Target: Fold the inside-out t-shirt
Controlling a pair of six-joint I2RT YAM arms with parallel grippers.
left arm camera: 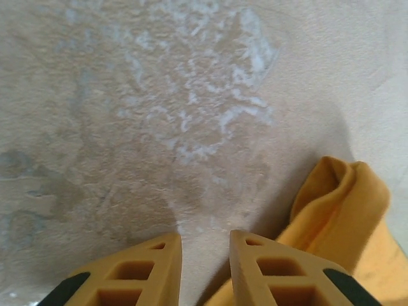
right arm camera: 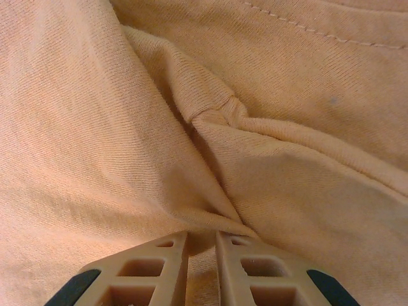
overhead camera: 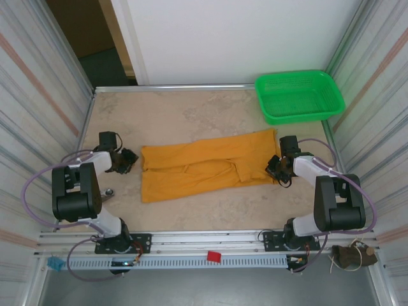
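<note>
Two wrist views sharpen the overhead one: left gripper (left arm camera: 205, 239), jaws parted over bare worktop (left arm camera: 127, 95) beside the inside-out t-shirt (overhead camera: 204, 169) lying mid-worktop; right gripper (right arm camera: 202, 237), jaws clamped on its fold.

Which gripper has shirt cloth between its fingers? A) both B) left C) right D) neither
C: in the right wrist view a fold of the t-shirt runs into the narrow gap of the right gripper, while the left gripper stands over bare table with the shirt's edge beside it.
</note>
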